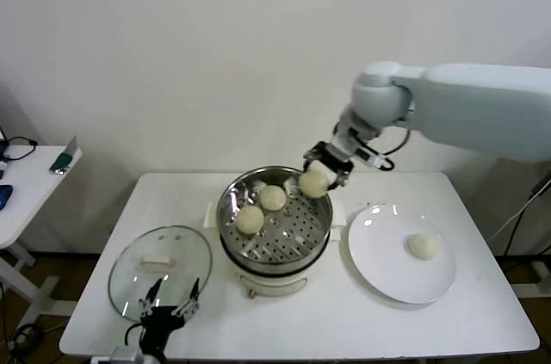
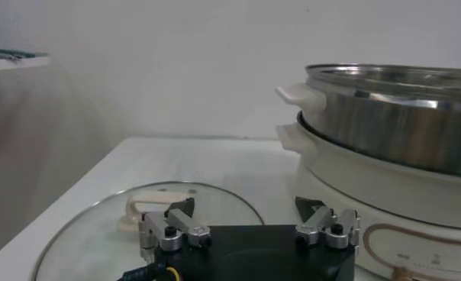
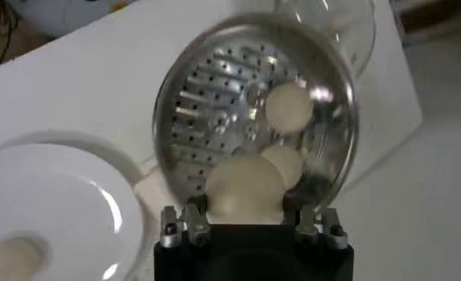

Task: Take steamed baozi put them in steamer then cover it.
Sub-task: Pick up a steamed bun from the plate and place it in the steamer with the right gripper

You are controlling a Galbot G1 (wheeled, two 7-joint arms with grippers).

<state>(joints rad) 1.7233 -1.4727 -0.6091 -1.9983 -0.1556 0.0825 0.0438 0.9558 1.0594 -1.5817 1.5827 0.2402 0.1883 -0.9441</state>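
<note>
At the near edge of the table (image 1: 482, 312), your left gripper (image 1: 170, 299) sits low with its fingers spread wide and nothing between them, just beside the near rim of the cover (image 1: 160, 271), which lies flat on the tabletop to the left of the steamer (image 1: 275, 225). In the left wrist view you see the lid's cream handle (image 2: 143, 208) just past the fingertips. Farther back, two steamed baozi (image 1: 262, 208) rest on the perforated floor, toward its left and rear. To the right, a white plate (image 1: 401, 250) carries one more bun (image 1: 423, 245). Farthest off, your right gripper (image 1: 318, 176) hangs over the steamer's far right rim, its fingers pinching a fourth bun (image 3: 244, 191) from both sides, clear of the basket floor.
</note>
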